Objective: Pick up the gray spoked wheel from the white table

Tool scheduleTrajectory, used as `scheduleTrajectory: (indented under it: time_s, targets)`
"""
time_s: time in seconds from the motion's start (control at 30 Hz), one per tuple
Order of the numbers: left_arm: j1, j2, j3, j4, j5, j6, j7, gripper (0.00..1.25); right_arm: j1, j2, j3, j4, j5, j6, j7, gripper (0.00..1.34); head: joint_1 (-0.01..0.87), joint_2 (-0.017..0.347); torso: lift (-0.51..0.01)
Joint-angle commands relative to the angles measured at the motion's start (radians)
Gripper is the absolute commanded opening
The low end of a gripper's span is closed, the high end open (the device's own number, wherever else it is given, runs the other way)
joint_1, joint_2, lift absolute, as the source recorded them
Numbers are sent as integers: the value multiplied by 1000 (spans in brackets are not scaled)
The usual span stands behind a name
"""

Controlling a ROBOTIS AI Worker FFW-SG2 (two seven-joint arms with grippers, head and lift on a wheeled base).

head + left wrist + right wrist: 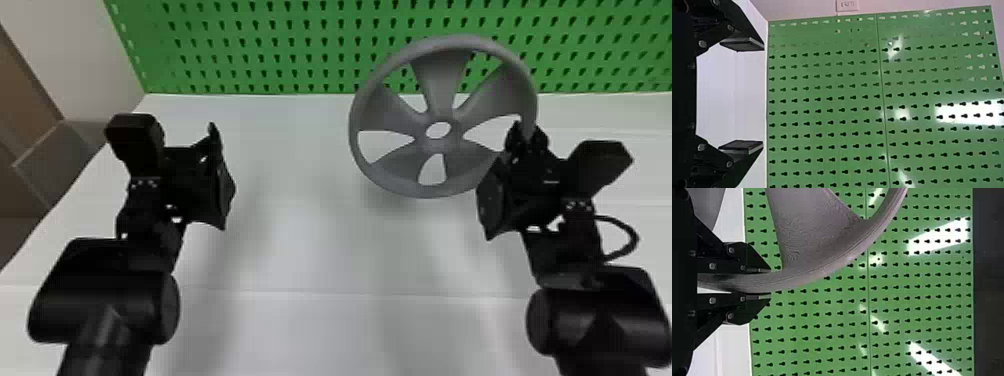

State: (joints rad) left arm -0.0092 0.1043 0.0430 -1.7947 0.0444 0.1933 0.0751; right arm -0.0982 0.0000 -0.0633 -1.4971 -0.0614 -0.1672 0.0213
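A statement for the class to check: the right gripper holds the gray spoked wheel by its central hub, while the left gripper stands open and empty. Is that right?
Not quite. The right gripper holds the gray spoked wheel by its outer rim, as the right wrist view shows. The left gripper does stand open and empty.

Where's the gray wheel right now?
Head view, right of centre: the gray wheel is gripped at its rim by the right end effector, in front of the green pegboard.
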Motion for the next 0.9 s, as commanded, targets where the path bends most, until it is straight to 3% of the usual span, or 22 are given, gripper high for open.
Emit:
scheduleTrajectory:
  time_s: [0.0,0.87]
  targets:
    - [0,0,0,0,0,0,0,871,0,0,0,0,0,2,0,221,779,95,-90]
    - [-2,0,0,0,-3,0,0,871,-3,-2,0,0,-5,8,0,221,779,95,-90]
